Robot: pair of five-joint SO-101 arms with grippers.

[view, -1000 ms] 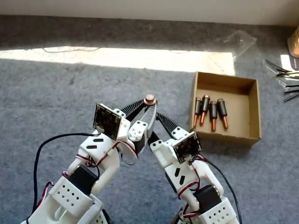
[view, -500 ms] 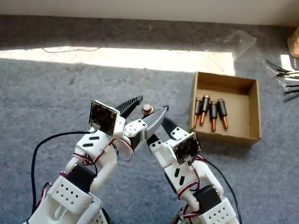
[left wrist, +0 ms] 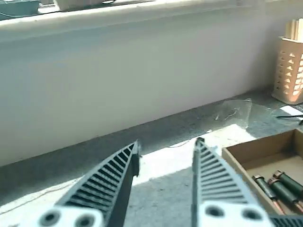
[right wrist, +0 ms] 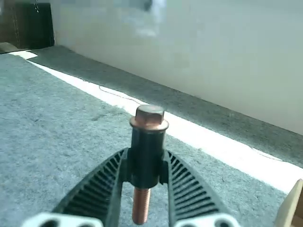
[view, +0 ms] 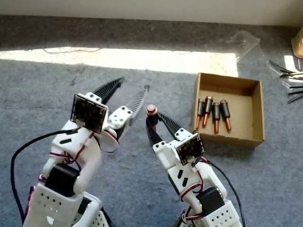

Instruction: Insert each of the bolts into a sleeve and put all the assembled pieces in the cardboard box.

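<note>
High view — right gripper (view: 155, 121) clenches sleeved bolt (view: 151, 110), left gripper (view: 134, 83) spread — cardboard box (view: 232, 138) holds four pieces (view: 216, 112).

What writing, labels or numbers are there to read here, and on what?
None can be read. The box is plain cardboard; the bolt and sleeve bear no marks that show; the dark boards on the arms have only specks too small to read.

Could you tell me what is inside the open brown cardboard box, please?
Four copper-coloured bolts, each in a black cylindrical sleeve, lie side by side on the floor of the open brown cardboard box. Each sleeve covers its bolt's middle.
</note>
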